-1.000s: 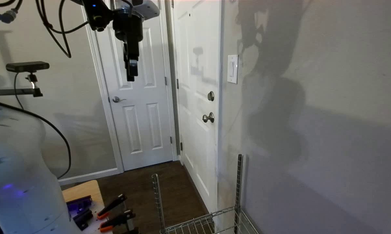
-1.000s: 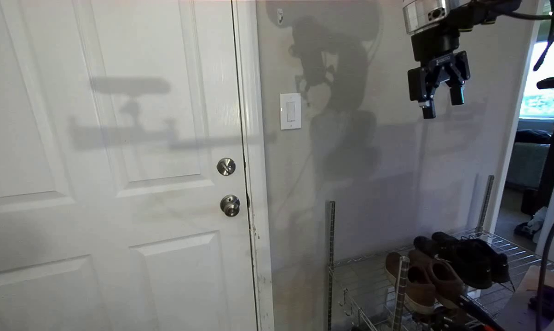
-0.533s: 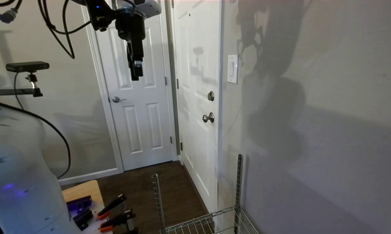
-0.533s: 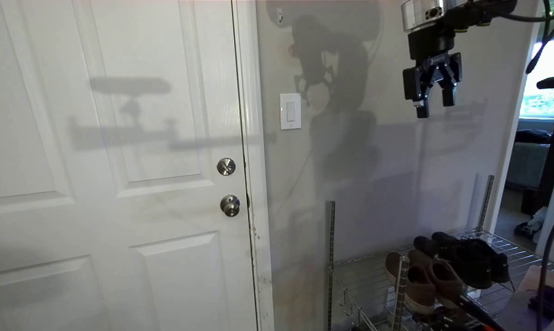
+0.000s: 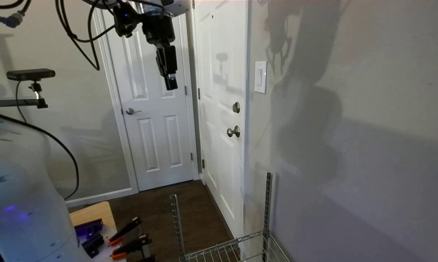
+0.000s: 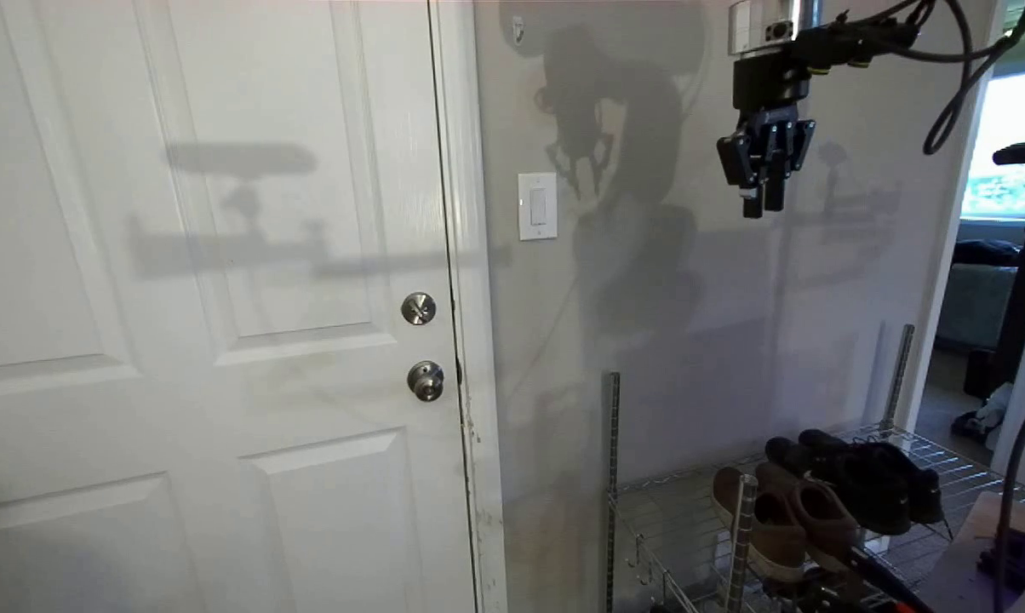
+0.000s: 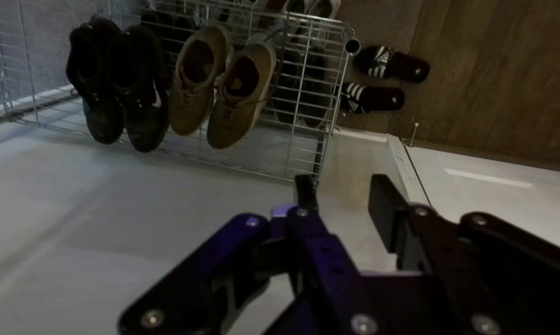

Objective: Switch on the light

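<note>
The light switch (image 6: 538,206) sits flat on the grey wall (image 6: 529,306): an upright white rectangular plate, its long axis vertical, the narrower paddle (image 6: 538,207) set the same way and facing outward. In an exterior view it lies left of the jaws, well apart and about level in the picture with their tips, wall and a soft-edged shadow (image 6: 649,128) spanning the room between. The jaws point down and stand parted, a gap showing between the tips in the wrist view. On the plate's far side from the jaws, the painted door frame (image 6: 478,340) runs close by. Below the jaws, a metal wire rack (image 6: 670,511) with upright posts (image 6: 613,426) carries brown shoes (image 6: 827,536).
</note>
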Available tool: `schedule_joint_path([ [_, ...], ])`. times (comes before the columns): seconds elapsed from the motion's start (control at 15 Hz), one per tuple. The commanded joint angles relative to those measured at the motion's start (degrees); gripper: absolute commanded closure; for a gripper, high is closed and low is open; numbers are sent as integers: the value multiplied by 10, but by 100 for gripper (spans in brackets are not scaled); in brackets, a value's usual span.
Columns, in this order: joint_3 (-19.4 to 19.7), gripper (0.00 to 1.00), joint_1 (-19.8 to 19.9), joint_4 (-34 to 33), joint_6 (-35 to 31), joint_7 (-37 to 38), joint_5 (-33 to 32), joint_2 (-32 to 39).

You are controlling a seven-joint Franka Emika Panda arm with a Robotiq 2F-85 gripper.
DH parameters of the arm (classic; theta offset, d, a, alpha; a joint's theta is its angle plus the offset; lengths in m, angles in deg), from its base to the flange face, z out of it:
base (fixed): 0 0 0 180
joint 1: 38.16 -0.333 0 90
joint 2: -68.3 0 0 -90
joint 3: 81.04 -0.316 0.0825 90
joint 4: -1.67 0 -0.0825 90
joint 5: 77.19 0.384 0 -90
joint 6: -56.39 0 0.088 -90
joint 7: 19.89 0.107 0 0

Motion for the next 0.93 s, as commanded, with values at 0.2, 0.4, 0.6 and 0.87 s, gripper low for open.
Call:
schedule_joint_path([
  [0.2, 6, 100, -10, 22, -221, -16, -12, 87],
  [0.4, 6, 97, -10, 39, -304, -12, -14, 109],
  [0.6, 5, 96, -10, 57, -381, -8, -14, 120],
  [0.87, 0, 97, -3, 88, -485, -4, -25, 125],
])
